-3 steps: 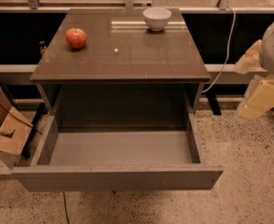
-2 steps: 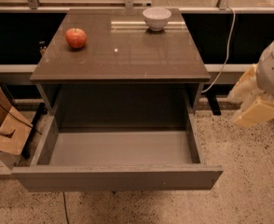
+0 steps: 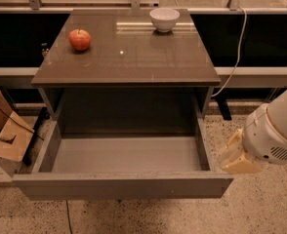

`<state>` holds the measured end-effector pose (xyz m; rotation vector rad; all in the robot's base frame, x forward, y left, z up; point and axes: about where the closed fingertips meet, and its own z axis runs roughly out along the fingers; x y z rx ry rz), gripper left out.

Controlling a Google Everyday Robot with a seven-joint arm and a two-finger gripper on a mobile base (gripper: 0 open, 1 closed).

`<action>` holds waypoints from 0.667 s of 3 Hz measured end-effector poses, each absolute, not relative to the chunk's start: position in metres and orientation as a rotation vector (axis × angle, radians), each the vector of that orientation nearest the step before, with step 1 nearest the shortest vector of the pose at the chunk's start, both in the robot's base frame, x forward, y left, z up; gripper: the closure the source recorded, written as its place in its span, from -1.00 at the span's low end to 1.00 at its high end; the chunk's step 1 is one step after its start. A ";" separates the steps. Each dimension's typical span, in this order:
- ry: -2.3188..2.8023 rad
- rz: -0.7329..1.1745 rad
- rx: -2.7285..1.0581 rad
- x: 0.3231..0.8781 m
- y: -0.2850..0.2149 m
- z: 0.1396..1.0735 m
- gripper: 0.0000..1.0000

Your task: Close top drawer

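Observation:
The top drawer [image 3: 124, 185] is pulled far out of its grey-brown cabinet [image 3: 124, 62]. Its lighter grey inside holds nothing. Its flat front faces me at the bottom of the view. My gripper [image 3: 237, 159] is at the lower right, just outside the drawer's right side wall near the front corner. The white arm reaches in from the right edge.
A red apple [image 3: 79, 39] and a white bowl [image 3: 164, 19] sit on the cabinet top. A cardboard box [image 3: 4, 138] stands on the floor at the left. A white cable [image 3: 236, 48] hangs at the right. Dark window ledges run behind.
My arm and gripper have moved down and left, from beside the cabinet's right edge to beside the drawer's front right corner. The drawer has not moved.

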<state>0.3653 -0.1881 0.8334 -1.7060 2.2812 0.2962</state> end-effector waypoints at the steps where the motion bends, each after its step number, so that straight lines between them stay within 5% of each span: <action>1: 2.277 0.287 -1.711 0.366 -0.188 0.838 1.00; 2: 2.277 0.286 -1.711 0.366 -0.188 0.838 1.00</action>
